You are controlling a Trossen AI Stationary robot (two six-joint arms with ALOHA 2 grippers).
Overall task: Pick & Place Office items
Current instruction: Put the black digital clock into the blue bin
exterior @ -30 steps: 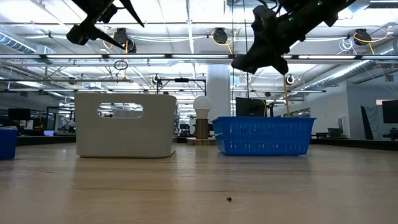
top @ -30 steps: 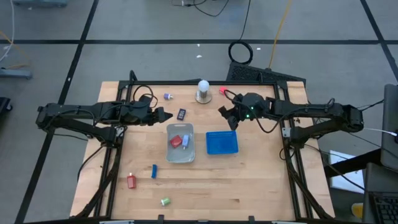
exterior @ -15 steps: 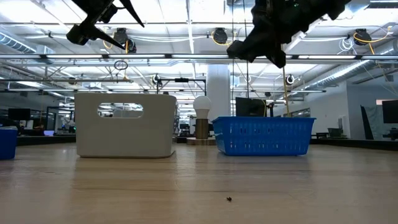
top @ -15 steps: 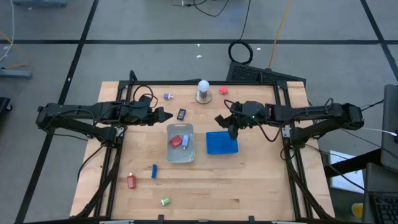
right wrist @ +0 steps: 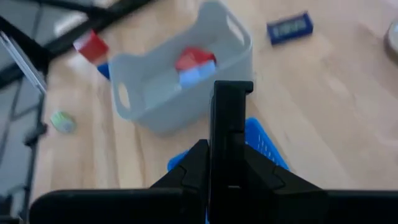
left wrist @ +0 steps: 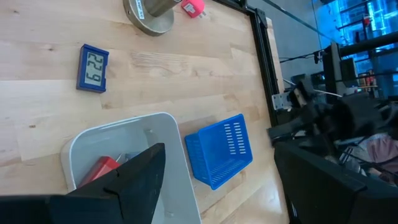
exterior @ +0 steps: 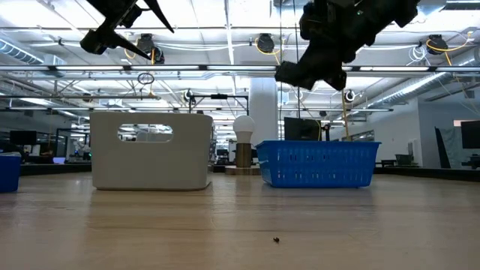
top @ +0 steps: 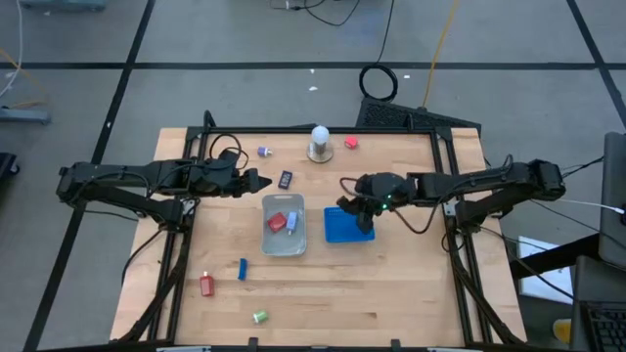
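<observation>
the right gripper (top: 357,208) hangs over the blue basket (top: 350,228) at its near-tray edge, fingers pressed together with nothing visible between them. the right wrist view shows the red item (right wrist: 194,58) and light blue item (right wrist: 198,74) inside the clear tray (right wrist: 143,99), just beside the basket. the left gripper (top: 259,180) waits spread open past the tray's far corner. the green item (top: 259,316) lies well apart from the basket on bare table (top: 391,293).

Tray (top: 284,239) at centre of the surface (top: 391,293): basket (top: 349,226) just right of it; two items (top: 285,222) inside it; clock (top: 286,180) behind it; three items (top: 242,269) lying left-front.
</observation>
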